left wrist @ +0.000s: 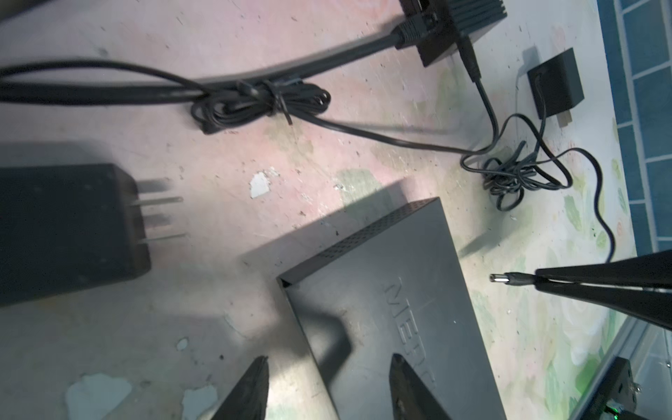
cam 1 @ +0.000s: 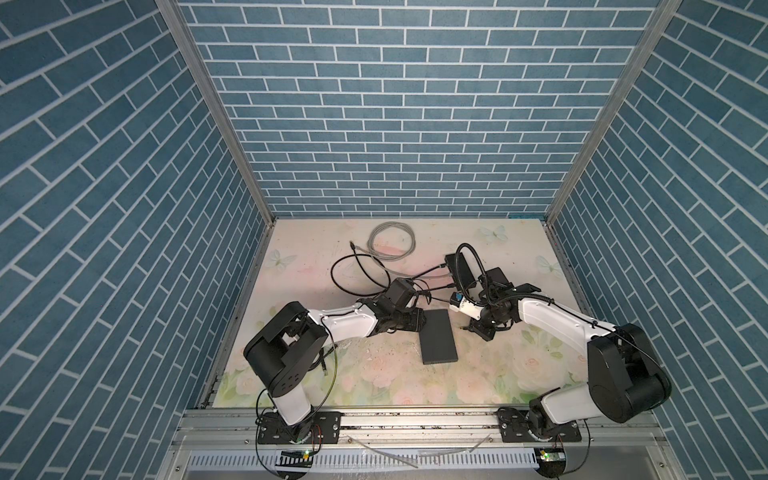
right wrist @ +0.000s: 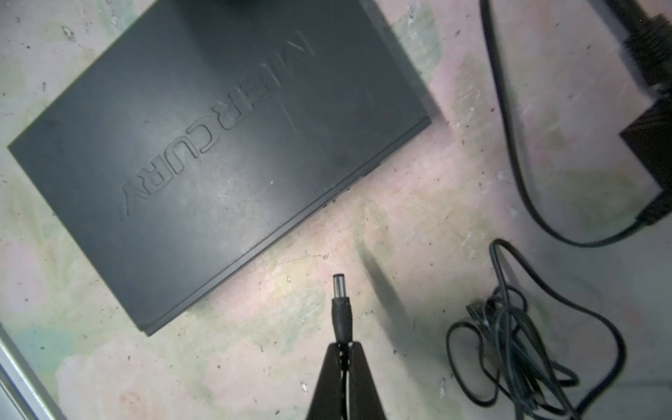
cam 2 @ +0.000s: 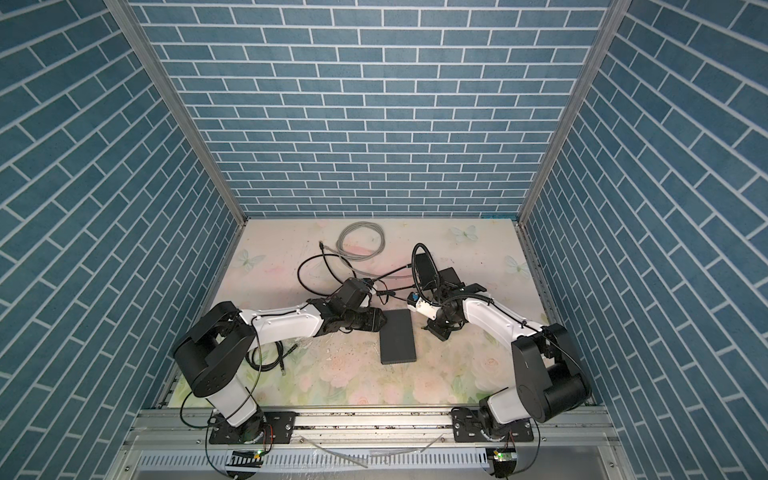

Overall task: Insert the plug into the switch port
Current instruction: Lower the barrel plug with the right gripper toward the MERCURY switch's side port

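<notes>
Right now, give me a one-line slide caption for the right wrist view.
Right gripper shut on the plug, tip aimed at but clear of the black switch, tangled cable beside it.

Matt dark plastic switch [right wrist: 218, 152]; plug [right wrist: 342, 309] tip shiny metal; tabletop [right wrist: 436, 189] scuffed.

- In both top views I get even, fairly bright light from overhead; the surface [cam 1: 374, 374] looks pale and washed out, while the blue brick walls [cam 1: 104, 208] stay darker.
- The walls splay and bow towards the frame edges, as a wide lens does.
- Shadows under the arms are short and soft.
- In the left wrist view, the black adapter [left wrist: 65, 232] near the lens is out of focus, its prongs smeared. The switch [left wrist: 382, 291] casts a dark, hard-edged shadow.
- In the right wrist view, the plug [right wrist: 342, 309] is sharp, with a soft diagonal shadow. The thick cable [right wrist: 509, 127] is blurred.
</notes>
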`<action>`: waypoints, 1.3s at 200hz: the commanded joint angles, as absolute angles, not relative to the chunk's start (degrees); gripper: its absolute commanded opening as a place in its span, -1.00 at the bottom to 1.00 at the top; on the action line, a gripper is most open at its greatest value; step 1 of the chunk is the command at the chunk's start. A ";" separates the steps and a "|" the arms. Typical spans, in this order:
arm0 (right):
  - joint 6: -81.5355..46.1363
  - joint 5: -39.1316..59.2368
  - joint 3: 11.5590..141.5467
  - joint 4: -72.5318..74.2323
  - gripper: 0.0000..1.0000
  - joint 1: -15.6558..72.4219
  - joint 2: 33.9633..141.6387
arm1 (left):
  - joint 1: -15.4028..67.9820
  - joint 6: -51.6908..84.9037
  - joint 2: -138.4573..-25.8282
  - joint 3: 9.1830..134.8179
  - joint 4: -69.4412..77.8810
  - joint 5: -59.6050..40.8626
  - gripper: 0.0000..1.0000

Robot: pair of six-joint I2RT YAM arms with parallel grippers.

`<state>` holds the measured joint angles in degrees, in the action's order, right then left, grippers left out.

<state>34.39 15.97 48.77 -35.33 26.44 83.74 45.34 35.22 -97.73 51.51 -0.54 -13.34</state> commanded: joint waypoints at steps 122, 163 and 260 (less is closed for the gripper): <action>36.81 26.00 53.44 -32.81 -1.00 35.02 89.01 | 42.29 34.41 -98.81 52.40 -0.70 -14.21 0.12; 33.75 22.22 51.55 -28.33 -1.00 34.61 83.54 | 42.19 32.49 -96.65 53.06 -4.13 -12.15 0.13; 37.92 17.85 52.38 -34.65 -1.00 30.53 86.93 | 43.58 32.30 -98.09 53.11 -4.17 -15.38 0.13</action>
<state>35.00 15.79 51.29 -34.98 28.53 86.70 42.70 32.95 -97.84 52.27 -3.16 -14.44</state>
